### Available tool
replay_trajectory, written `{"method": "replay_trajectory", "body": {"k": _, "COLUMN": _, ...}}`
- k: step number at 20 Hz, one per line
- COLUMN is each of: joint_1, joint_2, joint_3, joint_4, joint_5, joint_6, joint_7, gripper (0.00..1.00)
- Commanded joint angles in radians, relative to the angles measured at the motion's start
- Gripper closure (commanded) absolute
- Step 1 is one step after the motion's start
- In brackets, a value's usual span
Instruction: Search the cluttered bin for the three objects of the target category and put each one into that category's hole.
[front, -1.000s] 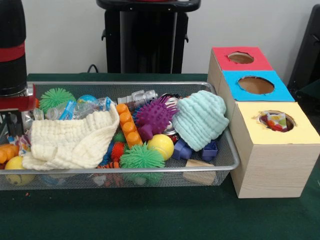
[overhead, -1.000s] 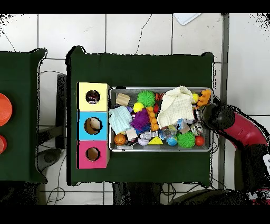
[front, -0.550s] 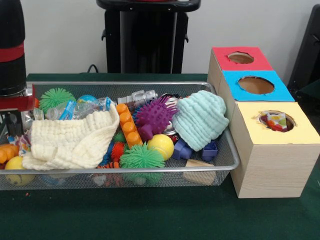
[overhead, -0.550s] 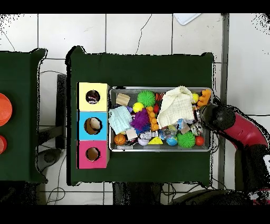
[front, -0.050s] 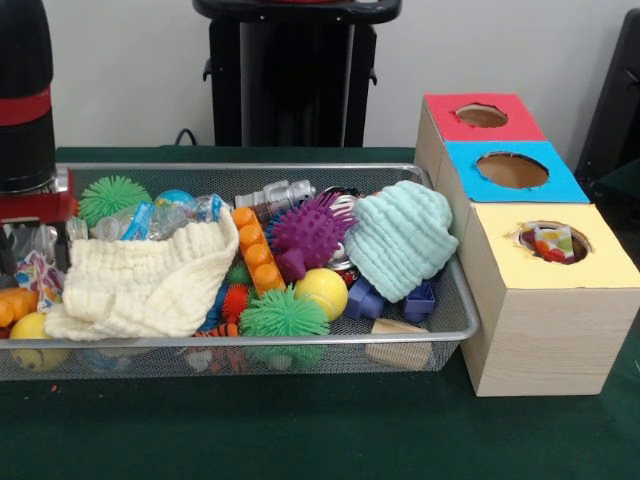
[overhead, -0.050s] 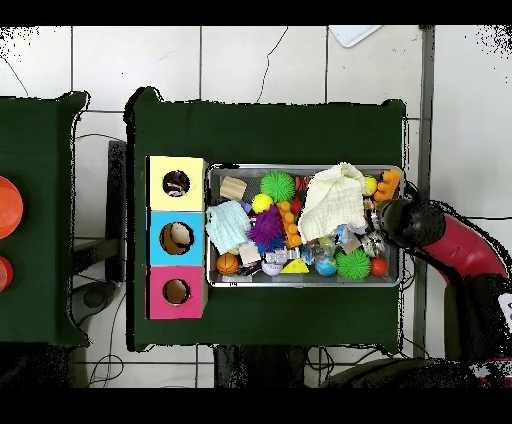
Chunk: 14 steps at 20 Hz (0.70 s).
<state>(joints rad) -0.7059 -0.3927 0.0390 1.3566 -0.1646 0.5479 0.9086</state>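
Pincer: the red and black gripper (front, -0.050s: 22, 235) hangs at the end of the silver wire-mesh bin (front, -0.050s: 452, 330) farthest from the boxes; its tips are lost among the clutter, so I cannot tell whether it stands wide, narrow, or has anything.

Under the pincer: a crinkly clear plastic packet with coloured print (front, -0.050s: 35, 268), orange round pieces (front, -0.050s: 15, 303) and a yellow ball (front, -0.050s: 30, 326) at that same end of the bin.

Targets: the category is not shown (three are wanted); the bin's candidates lie from that end toward the boxes: cream knitted cloth (front, -0.050s: 140, 280), green spiky rubber ball (front, -0.050s: 283, 312), purple spiky ball (front, -0.050s: 310, 232), pale mint knitted cloth (front, -0.050s: 402, 238).

Handling, as I judge: cloths are soft and light, best pinched at a raised fold; spiky balls squash and may roll, so take them across the middle; the packet looks slippery.

Holes: red-topped (front, -0.050s: 482, 116), blue-topped (front, -0.050s: 512, 170) and yellow-topped wooden box (front, -0.050s: 548, 243), touching the bin's other end.

Arm: the forearm (overhead, -0.050s: 450, 245) reaches in low over the bin's short edge, wrist pointing straight down.
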Motion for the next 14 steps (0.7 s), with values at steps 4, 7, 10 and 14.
{"method": "replay_trajectory", "body": {"k": 4, "joint_1": -0.009, "joint_2": 0.031, "joint_3": 0.039, "joint_4": 0.068, "joint_5": 0.017, "joint_6": 0.027, "joint_7": 0.166, "gripper": 0.0}}
{"method": "replay_trajectory", "body": {"k": 7, "joint_1": -0.012, "joint_2": 0.024, "joint_3": 0.047, "joint_4": 0.08, "joint_5": 0.02, "joint_6": 0.033, "joint_7": 0.16, "gripper": 0.0}}
{"method": "replay_trajectory", "body": {"k": 10, "joint_1": -0.015, "joint_2": 0.029, "joint_3": 0.046, "joint_4": 0.084, "joint_5": 0.016, "joint_6": 0.025, "joint_7": 0.159, "gripper": 0.0}}
{"method": "replay_trajectory", "body": {"k": 14, "joint_1": -0.016, "joint_2": 0.051, "joint_3": 0.049, "joint_4": 0.08, "joint_5": 0.007, "joint_6": 0.005, "joint_7": 0.155, "gripper": 0.0}}
